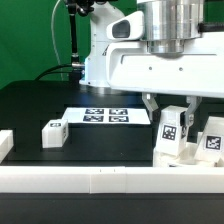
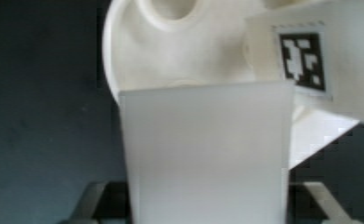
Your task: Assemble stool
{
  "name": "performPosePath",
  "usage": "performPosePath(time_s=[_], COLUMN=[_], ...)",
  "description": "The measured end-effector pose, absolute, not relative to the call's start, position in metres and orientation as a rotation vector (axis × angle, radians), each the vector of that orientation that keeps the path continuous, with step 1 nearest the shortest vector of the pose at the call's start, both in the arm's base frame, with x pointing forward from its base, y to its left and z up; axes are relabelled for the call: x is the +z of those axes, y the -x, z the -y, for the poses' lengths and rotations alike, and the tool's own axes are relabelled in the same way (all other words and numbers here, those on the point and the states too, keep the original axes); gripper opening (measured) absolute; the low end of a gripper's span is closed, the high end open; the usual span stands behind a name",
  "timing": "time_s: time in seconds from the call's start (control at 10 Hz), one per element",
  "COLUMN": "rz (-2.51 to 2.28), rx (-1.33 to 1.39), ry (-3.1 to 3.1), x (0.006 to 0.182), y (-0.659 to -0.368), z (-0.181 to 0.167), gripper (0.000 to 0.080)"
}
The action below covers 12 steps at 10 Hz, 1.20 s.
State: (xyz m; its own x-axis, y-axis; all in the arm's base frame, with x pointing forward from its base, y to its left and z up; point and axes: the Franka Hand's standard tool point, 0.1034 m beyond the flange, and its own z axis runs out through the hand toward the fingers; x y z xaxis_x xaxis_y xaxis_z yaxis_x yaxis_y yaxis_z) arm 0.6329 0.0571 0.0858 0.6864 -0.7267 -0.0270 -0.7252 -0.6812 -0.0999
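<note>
The held leg, a white block with a black-and-white tag on its face, stands upright at the exterior view's right, just behind the front rail. The gripper is clamped on it from above. In the wrist view this leg fills the foreground as a plain white slab, with only dark slivers of the fingers showing at its sides. Behind it lies the round white seat, one socket hollow visible near its edge. The leg covers much of the seat, so I cannot tell whether the two touch.

A tagged block sits on the seat. It is probably the second leg, which is cut off by the exterior view's right edge. In the exterior view the seat is hard to separate from the white parts around it.

A loose leg lies well apart, toward the exterior view's left, on the black table. The marker board lies flat near the middle. Behind stand the white robot base and a green backdrop.
</note>
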Motion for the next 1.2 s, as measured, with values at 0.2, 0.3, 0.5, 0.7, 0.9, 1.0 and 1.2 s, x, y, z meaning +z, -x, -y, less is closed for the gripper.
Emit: performPosePath(time_s=[0.2,0.3,0.5,0.7,0.9,1.0,1.2], rz=[-1.382,-1.511,-1.833,-2.065,-2.250,-2.318,-2.399], rx=[0.000,0.013,0.030,0.049,0.090,0.117,0.148], ry=[2.686,2.598,2.324,2.056,1.844,1.747,1.622], x=[0.086,0.086,0.082,0.081,0.080,0.080,0.080], y=[-0.633,-0.633,-0.632,-0.634,-0.636,-0.636,-0.636], z=[-0.061,-0.064,-0.073,-0.078,-0.084,-0.085,-0.088], gripper=[0.0337,0.0337,0.0337,0.0337,0.0337,0.0337,0.0337])
